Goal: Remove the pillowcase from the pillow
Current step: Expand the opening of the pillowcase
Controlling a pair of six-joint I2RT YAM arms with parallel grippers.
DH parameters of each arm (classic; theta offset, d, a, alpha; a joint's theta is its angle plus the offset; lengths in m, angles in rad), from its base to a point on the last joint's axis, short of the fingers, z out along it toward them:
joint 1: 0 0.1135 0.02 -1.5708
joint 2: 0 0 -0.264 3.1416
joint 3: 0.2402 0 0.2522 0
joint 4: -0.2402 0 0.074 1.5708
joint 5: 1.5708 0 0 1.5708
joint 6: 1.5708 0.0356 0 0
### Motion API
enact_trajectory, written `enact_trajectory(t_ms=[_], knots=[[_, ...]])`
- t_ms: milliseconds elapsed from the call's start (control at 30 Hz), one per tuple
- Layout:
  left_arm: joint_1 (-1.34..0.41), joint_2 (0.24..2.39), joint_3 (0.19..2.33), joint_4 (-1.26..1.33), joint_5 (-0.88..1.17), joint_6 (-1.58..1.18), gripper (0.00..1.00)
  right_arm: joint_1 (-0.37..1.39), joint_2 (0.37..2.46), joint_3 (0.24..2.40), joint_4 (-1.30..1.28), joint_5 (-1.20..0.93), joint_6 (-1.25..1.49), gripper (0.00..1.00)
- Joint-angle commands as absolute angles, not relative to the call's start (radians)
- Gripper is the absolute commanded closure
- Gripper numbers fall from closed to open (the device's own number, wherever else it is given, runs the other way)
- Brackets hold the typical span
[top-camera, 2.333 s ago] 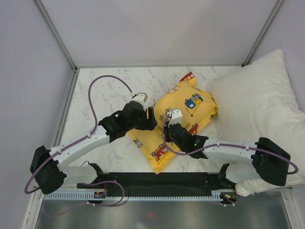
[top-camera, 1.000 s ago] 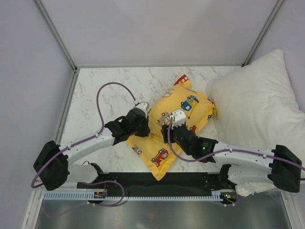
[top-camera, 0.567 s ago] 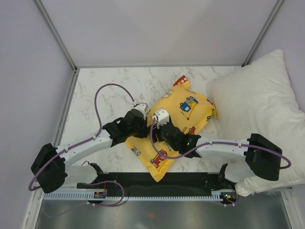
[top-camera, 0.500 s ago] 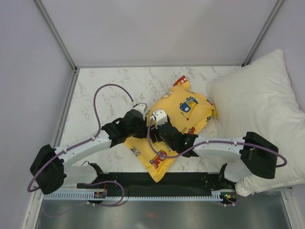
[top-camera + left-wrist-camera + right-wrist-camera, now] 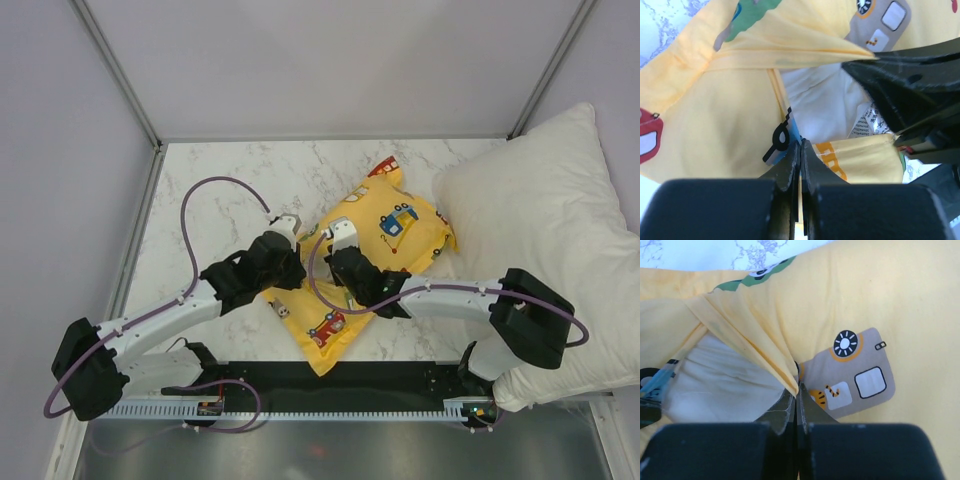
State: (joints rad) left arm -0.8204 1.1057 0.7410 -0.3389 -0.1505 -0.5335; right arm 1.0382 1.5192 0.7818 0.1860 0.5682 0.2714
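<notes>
The yellow pillowcase (image 5: 400,225) printed with cartoon vehicles lies on the marble table, with the pillow inside it. Pale pillow fabric (image 5: 827,107) with a small printed label shows through the case's open mouth, and again as the pillow (image 5: 725,382) in the right wrist view. My left gripper (image 5: 800,145) is shut on the lower hem of the pillowcase mouth. On the upper hem (image 5: 785,372), my right gripper (image 5: 796,390) is pinched shut. From above, the left gripper (image 5: 283,262) and right gripper (image 5: 328,262) sit close together at the case's near-left end.
A large white pillow (image 5: 545,220) fills the right side of the table. The cell's wall rails run along the back and left edges. The left arm's purple cable (image 5: 215,185) loops over the bare marble (image 5: 230,215) at left.
My right gripper shifted slightly at the pillowcase's open end beside the left gripper, then closed on the upper hem. The left gripper closed and shifted slightly.
</notes>
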Motion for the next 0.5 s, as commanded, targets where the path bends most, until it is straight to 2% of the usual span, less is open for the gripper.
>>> enact_trajectory(t_ms=[0, 267, 467], knots=[[-0.819, 1.084, 0.788, -0.451, -0.248, -0.469, 0.98, 0.954, 1.453, 0.796, 0.077, 0.778, 0.291, 1.0], [-0.793, 1.117, 0.882, -0.495, -0.327, -0.419, 0.98, 0.855, 1.333, 0.782, -0.048, 0.839, 0.327, 1.0], [-0.772, 1.108, 0.916, -0.502, -0.327, -0.393, 0.98, 0.799, 1.359, 0.77, -0.077, 0.844, 0.357, 1.0]])
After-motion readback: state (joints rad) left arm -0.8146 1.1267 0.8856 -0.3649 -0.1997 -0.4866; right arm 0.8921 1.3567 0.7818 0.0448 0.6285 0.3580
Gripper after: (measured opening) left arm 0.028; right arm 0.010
